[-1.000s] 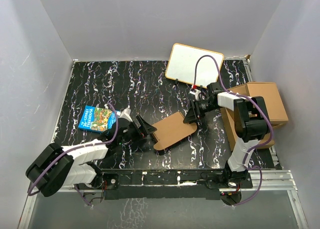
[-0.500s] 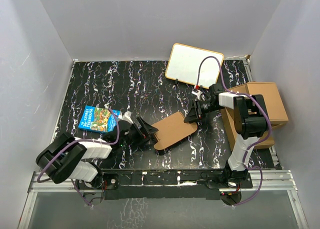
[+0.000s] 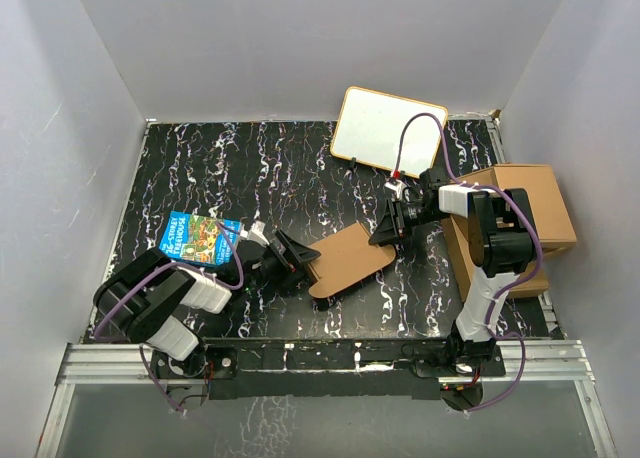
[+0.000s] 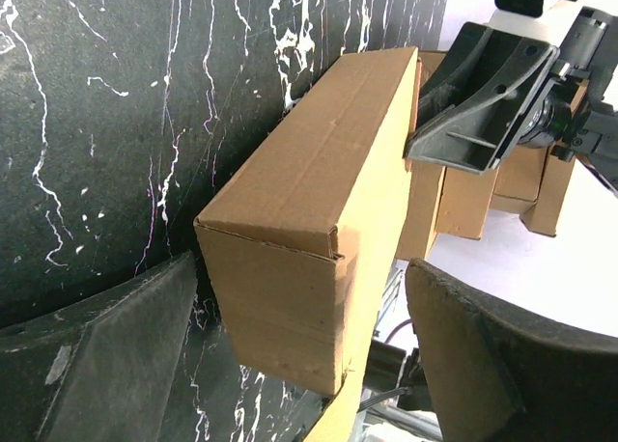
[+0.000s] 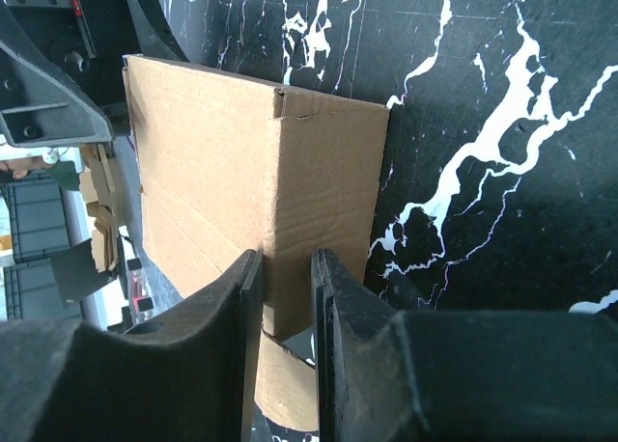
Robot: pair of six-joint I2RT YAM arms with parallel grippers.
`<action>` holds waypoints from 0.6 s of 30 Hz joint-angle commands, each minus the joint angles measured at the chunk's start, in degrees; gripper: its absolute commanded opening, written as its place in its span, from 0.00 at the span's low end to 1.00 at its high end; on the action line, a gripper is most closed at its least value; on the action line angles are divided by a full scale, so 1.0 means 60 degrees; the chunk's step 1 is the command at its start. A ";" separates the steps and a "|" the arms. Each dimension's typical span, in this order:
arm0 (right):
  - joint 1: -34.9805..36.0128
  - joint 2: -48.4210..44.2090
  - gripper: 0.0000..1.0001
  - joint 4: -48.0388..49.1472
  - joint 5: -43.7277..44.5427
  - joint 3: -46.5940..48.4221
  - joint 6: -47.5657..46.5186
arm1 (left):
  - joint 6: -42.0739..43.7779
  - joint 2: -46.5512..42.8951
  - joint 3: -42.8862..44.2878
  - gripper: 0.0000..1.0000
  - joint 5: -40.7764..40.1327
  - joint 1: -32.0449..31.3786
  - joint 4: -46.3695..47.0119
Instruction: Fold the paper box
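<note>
Cardboard fills the narrow gap between the right gripper's [image 5: 287,263] two black fingers. They are drawn close together and stand at a corner of the paper box [image 5: 222,162]. The box's side shows between them and runs on behind the right finger.

The left gripper [image 4: 301,268] is spread wide. Its fingers [image 4: 106,355] stand on either side of the box's opposite end with clear space between each finger and the cardboard, so it holds nothing. Whether a fingertip brushes the box lower down cannot be told.

From above, the box lies between the two grippers, on the black white-veined table [image 3: 200,168], near its front edge and a little right of centre. The right gripper is at the box's upper-right end and the left gripper at its lower-left end. The long axis runs diagonally, from near-left to far-right, with one broad face up. In the left wrist view it reads as a shallow closed oblong, with a small gap at the corner of its near end.

A blue picture book [image 3: 198,238] lies beside the left arm. A white board [image 3: 387,128] sits at the back, and a pile of larger cardboard boxes [image 3: 535,203] at the right edge.
</note>
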 commanded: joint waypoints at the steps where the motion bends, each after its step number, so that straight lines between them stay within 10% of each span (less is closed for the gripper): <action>1: -0.0033 0.0300 0.25 0.0331 0.0866 0.0176 -0.0233 | -0.0407 0.0226 0.0145 0.86 0.0068 0.0063 0.0541; 18: 0.0001 -0.0057 0.40 -0.0254 0.0132 0.0688 -0.0982 | -0.1024 -0.0611 0.0322 0.48 -0.0511 0.0048 -0.0425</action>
